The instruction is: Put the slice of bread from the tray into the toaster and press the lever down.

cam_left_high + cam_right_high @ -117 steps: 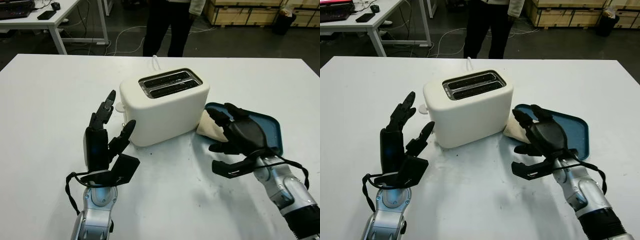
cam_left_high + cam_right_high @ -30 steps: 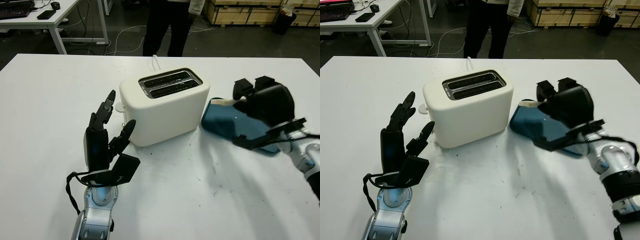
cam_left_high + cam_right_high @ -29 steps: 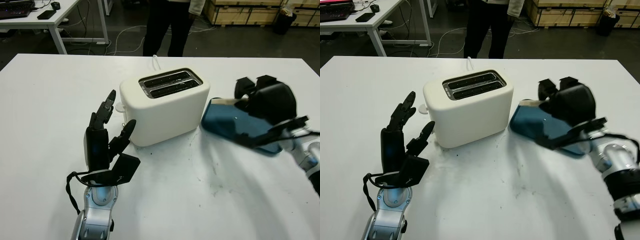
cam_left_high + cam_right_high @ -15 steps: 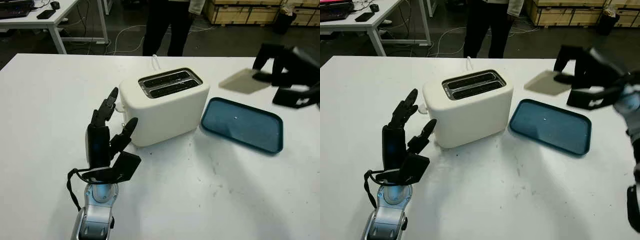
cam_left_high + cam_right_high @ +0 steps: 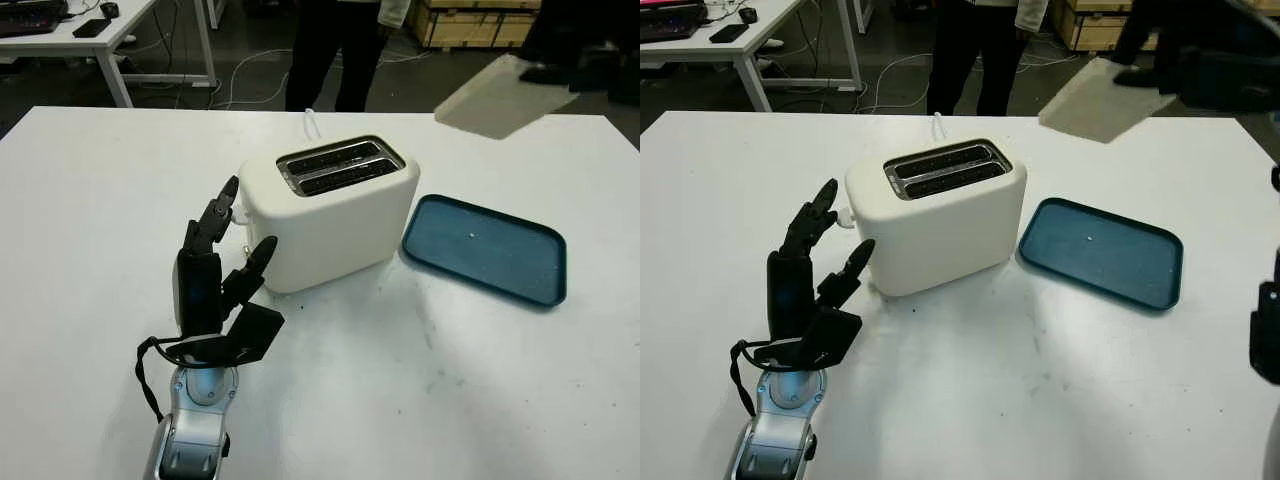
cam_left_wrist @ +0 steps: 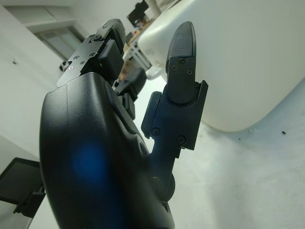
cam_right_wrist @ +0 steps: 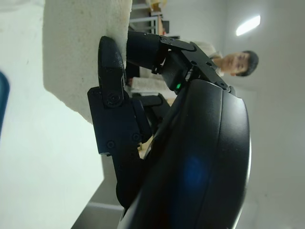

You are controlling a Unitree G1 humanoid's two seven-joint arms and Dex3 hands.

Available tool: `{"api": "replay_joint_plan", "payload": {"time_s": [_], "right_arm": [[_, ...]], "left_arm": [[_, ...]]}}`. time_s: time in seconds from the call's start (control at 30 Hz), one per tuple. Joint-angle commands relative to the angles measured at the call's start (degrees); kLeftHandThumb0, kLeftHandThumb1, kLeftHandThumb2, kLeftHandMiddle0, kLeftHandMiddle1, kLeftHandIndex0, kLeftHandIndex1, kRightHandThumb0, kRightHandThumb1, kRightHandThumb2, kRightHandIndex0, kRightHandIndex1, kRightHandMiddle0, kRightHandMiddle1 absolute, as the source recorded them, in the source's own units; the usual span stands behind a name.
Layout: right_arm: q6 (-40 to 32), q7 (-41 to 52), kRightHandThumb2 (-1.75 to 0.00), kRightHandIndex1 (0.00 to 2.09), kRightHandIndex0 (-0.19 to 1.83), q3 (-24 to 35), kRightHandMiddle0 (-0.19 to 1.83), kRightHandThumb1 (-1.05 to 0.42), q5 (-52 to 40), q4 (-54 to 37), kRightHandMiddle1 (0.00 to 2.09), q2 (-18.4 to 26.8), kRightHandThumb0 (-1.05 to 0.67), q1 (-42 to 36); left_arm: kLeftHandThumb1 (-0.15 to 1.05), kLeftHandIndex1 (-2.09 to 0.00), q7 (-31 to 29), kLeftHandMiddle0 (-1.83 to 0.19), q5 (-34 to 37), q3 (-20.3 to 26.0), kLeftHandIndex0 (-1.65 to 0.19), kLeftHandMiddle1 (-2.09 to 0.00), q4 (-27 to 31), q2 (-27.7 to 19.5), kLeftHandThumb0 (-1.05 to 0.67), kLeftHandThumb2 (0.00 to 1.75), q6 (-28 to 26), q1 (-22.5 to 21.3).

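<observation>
Pinching bread slice (image 7: pixel 81 47) aloft, right hand (image 7: pixel 190 157); wrist-view thumb (image 7: pixel 110 71) contact.

My left hand (image 5: pixel 213 275) open and upright low at the near left, forearm rising from the bottom edge, my right hand (image 5: pixel 1200 60) raised high at the far right, fingers (image 7: pixel 112 78) pinched on the bread slice (image 5: pixel 498 100)
</observation>
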State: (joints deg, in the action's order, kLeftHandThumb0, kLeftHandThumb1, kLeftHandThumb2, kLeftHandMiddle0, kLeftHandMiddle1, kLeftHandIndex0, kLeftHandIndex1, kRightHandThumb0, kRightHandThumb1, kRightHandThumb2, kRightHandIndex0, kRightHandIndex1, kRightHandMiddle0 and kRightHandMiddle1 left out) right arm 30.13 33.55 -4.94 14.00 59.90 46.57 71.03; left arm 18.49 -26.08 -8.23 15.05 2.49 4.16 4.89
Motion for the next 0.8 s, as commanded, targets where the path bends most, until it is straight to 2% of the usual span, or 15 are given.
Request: {"api": "replay_joint_plan", "payload": {"time_s": [0.0,0.07,0.13,0.23,0.33,0.63,0.77], "right_arm": [[-1.80,0.52,-0.19,1.74,0.75,-0.65,0.64,-0.92,0.62,0.75,1.58,-0.88,-0.36,3.49],[-0.50,1.91,-0.18,1.75,0.77,-0.30,0.61,-0.92,-0.34,2.71,1.68,-2.22,-0.27,5.59],[0.16,2.47,-0.17,1.75,0.81,-0.27,0.62,-0.92,-0.53,4.08,1.73,-3.54,-0.24,7.57],[3.21,1.96,-0.14,1.75,0.91,-1.14,0.71,-0.92,0.60,4.42,1.74,-4.94,-0.27,9.51],[2.70,1.62,-0.12,1.75,0.94,-2.37,0.75,-0.92,1.45,2.48,1.75,-7.07,-0.28,10.78],[2.81,8.30,-0.13,1.75,1.02,-2.85,0.81,-0.92,-1.31,-2.24,1.75,-12.02,-0.23,11.10],[2.45,10.99,-0.14,1.75,1.04,-2.66,0.84,-0.92,-2.53,-2.67,1.75,-13.59,-0.29,11.13]], "left_arm": [[0.92,0.00,0.34,-0.11,-0.23,-0.22,-0.39,-0.86,-0.37,0.40,-0.53,0.25,0.12,-0.20],[0.92,-0.01,0.78,-0.12,-0.45,-0.24,-0.40,-0.87,-0.85,0.41,-0.53,0.24,0.52,-0.31],[0.92,-0.01,0.75,-0.11,-0.24,-0.31,-0.40,-0.87,-0.93,0.49,-0.53,0.25,0.43,-0.24],[0.92,0.00,0.64,-0.10,-0.33,-0.54,-0.39,-0.87,-0.52,0.58,-0.53,0.26,0.00,0.07],[0.92,-0.01,1.44,-0.11,-0.69,-0.57,-0.40,-0.87,-0.97,0.58,-0.52,0.26,0.67,0.14],[0.92,-0.01,2.38,-0.12,-1.10,-0.92,-0.40,-0.87,-1.18,0.38,-0.49,0.25,0.32,0.03],[0.92,-0.01,2.21,-0.11,-0.79,-0.98,-0.40,-0.86,-0.82,0.64,-0.48,0.25,-0.03,0.23]]}}
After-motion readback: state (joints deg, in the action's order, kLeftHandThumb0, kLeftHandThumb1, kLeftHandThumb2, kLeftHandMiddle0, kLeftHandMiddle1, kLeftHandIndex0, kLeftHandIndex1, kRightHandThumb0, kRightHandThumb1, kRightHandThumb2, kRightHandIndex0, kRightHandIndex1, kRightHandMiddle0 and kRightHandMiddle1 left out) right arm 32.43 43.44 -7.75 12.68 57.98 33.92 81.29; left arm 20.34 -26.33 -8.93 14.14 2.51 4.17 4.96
